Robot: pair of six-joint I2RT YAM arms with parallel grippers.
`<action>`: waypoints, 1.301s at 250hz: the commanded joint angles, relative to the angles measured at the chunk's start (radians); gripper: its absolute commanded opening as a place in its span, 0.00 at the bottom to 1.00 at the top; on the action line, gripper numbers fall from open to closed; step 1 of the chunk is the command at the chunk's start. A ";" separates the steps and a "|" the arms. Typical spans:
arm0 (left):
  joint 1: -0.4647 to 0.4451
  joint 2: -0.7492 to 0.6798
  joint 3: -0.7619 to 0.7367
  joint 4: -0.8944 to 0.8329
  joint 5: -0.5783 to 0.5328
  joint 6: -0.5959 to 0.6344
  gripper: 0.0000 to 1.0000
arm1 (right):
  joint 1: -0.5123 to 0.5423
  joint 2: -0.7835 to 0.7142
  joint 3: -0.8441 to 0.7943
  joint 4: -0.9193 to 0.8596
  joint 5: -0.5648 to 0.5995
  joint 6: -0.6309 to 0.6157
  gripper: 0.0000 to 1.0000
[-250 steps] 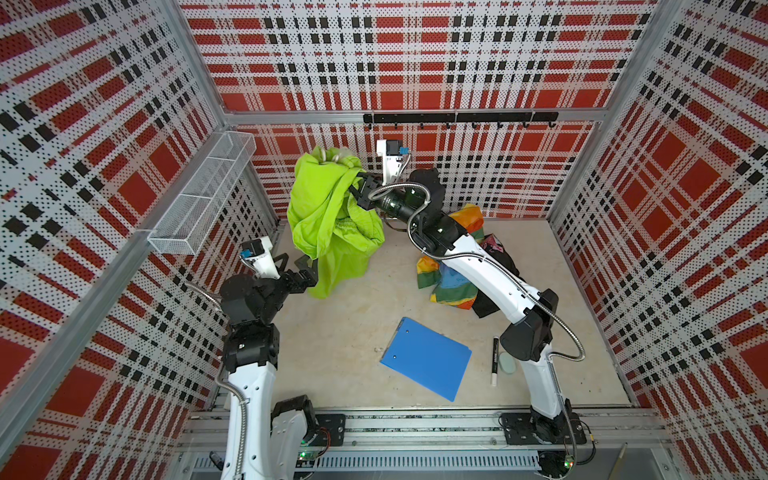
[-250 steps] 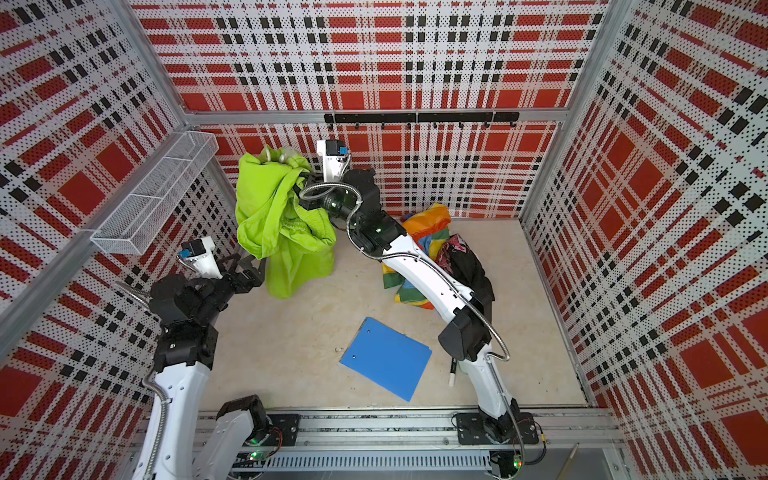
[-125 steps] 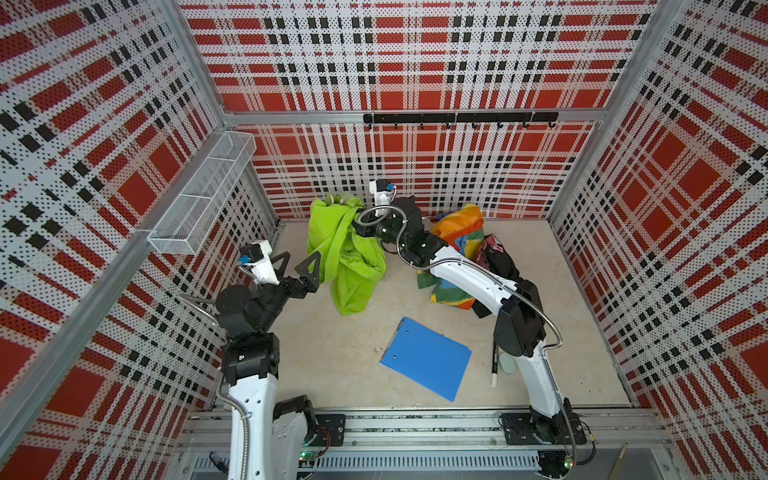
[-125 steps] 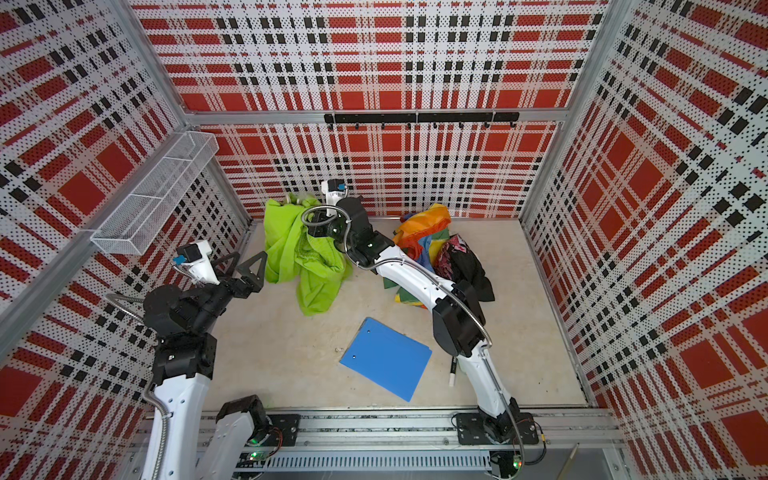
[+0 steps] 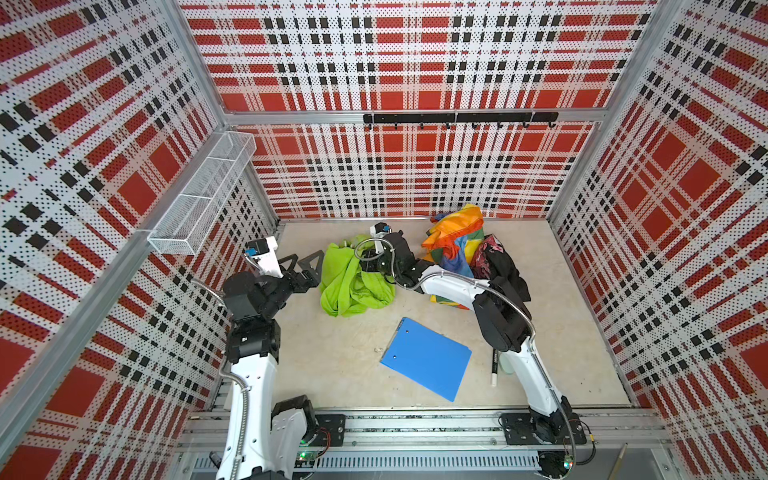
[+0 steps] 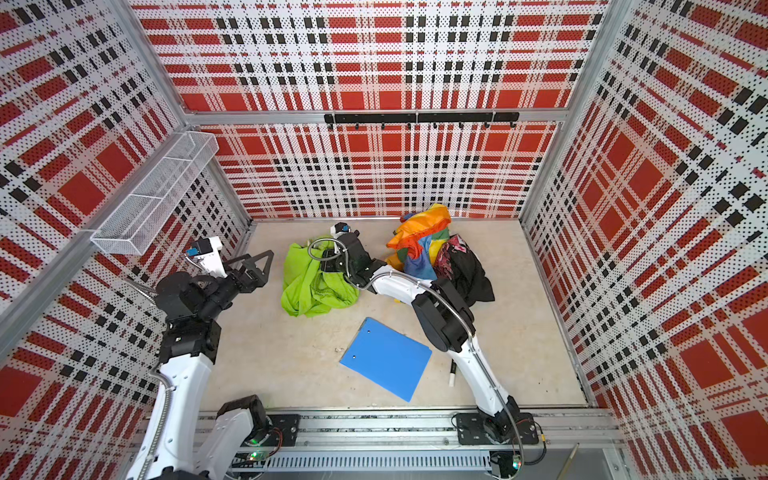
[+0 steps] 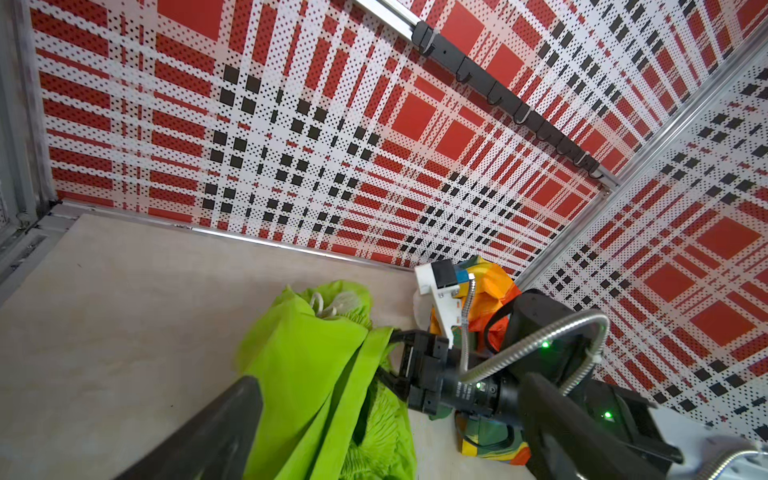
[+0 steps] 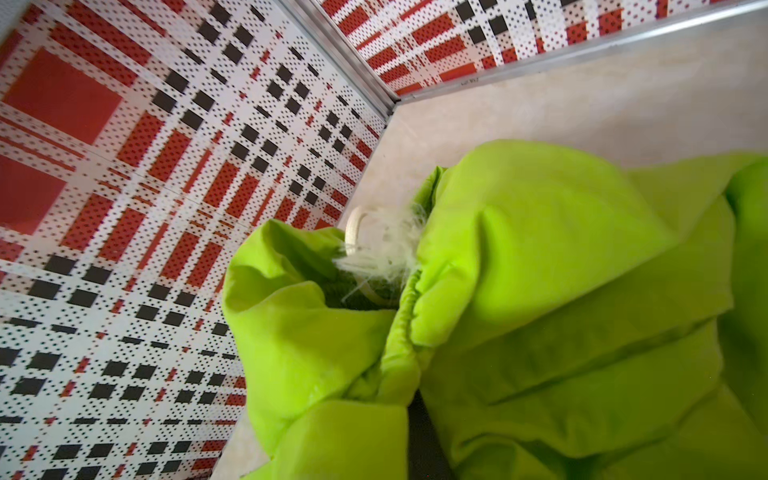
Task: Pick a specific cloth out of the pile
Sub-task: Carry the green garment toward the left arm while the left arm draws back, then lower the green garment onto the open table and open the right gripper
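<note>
The right hand [image 5: 367, 266] is clamping the crumpled lime-green thin cloth [image 5: 347, 286], which is slumping on the beige desk [image 5: 332, 365] beneath it. The left hand [image 5: 305, 261] is hovering, spread wide, just beside the cloth.

no text, number or brand can be read anywhere here. small white marks ring the black barrel [image 7: 462, 390] on the right arm in the left wrist view, but they are too small to read. the red-pink print on the black garment [image 5: 484, 259] in the pile [image 5: 453, 232], at 1 o'clock from the clipboard [image 5: 426, 359], is too blurred to tell any letters.
</note>
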 commanded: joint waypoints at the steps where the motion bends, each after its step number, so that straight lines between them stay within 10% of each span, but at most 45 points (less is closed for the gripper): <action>1: 0.012 -0.002 0.022 0.009 0.014 -0.010 0.99 | 0.005 0.043 -0.019 0.032 0.032 0.009 0.04; 171: 0.005 0.044 0.029 0.003 0.014 -0.028 0.99 | 0.007 0.101 -0.091 -0.093 0.160 0.008 0.22; 253: -0.017 0.056 0.035 -0.014 -0.003 -0.013 0.99 | 0.007 -0.106 -0.166 -0.052 0.108 -0.049 0.57; 325: -0.108 0.121 0.079 -0.112 -0.108 0.034 0.99 | 0.007 -0.391 -0.401 -0.046 0.147 -0.084 0.66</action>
